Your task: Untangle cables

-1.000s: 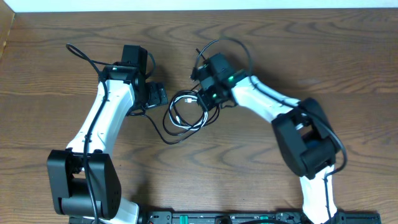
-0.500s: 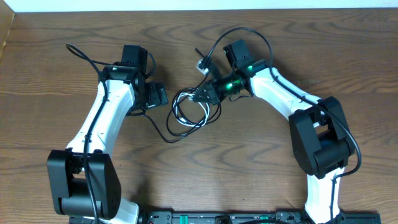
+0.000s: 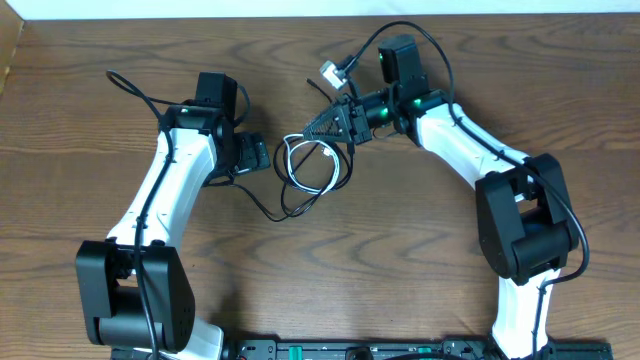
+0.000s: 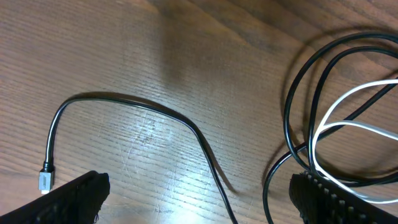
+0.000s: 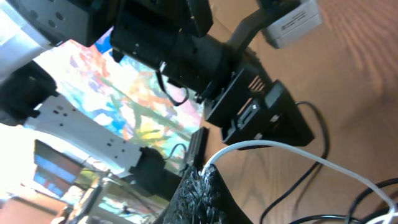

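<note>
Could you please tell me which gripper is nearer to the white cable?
Right. The right gripper is shut on the white cable itself. The left gripper is open on the other side, beside the black cables, holding nothing.

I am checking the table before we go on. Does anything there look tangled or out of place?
Yes. In the middle of the table the white cable and the black cables lie crossed over one another in one tangled heap. The right pincer is shut on the white cable. Nothing looks damaged.
</note>
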Controlling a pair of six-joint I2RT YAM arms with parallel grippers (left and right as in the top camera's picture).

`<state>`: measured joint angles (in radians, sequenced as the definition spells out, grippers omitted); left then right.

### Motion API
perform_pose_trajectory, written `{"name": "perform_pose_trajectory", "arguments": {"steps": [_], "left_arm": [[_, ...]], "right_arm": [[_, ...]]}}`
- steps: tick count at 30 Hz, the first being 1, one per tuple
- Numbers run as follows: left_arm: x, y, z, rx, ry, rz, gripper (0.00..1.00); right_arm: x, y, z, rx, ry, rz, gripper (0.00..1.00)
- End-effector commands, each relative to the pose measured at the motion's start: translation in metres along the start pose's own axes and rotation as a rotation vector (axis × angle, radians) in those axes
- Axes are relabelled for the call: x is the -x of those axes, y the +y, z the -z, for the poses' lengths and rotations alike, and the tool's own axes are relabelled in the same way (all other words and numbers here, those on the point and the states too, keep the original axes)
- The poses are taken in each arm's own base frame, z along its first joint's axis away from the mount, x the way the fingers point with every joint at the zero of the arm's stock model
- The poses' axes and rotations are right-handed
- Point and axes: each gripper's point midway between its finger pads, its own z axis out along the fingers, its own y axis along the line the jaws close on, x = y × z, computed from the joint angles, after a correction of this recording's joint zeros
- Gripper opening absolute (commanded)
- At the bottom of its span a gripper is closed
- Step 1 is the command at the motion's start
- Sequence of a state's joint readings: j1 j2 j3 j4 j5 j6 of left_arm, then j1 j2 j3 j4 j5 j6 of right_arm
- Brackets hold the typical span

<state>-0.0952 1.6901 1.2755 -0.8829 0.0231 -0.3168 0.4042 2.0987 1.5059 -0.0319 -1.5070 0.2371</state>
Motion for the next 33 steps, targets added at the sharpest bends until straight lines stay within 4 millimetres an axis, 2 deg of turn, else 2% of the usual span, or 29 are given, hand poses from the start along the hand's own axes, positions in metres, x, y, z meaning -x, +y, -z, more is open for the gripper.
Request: {"name": "perform_pose_trajectory", "arguments": {"steps": [1,8,12,15,17,23,28,33], "left_arm": [[-0.003,0.003,-0.004,0.017,0.011,0.002,0.98],[-0.003,0.003,-0.004,0.017,0.011,0.002,0.98],[-0.003,0.003,-0.004,0.017,0.011,0.002,0.98],[-0.003,0.003,-0.004,0.017,0.011,0.001,0.98],[-0.003,0.003,-0.004,0.017,0.011,0.002,0.98],[-0.003,0.003,-0.004,0.017,0.011,0.002,0.98],[-0.003,0.003,-0.004,0.017,0.011,0.002,0.98],[-0.003,0.003,-0.004,0.017,0.011,0.001,0.98]], "right_arm": [[0.007,0.024,-0.001,0.056,0.015,0.016,0.01],[0.004,0.023,-0.003,0.060,0.019,0.028,0.01],[-0.011,0.018,-0.010,0.062,0.031,-0.025,0.01],[-0.033,-0.001,-0.017,-0.002,0.033,-0.106,0.01],[-0.054,-0.023,-0.020,-0.093,0.030,-0.174,0.01],[-0.112,-0.076,-0.008,-0.363,0.023,-0.422,0.01],[-0.138,-0.081,-0.007,-0.391,0.038,-0.494,0.01],[-0.145,-0.078,-0.009,-0.372,0.047,-0.513,0.01]]}}
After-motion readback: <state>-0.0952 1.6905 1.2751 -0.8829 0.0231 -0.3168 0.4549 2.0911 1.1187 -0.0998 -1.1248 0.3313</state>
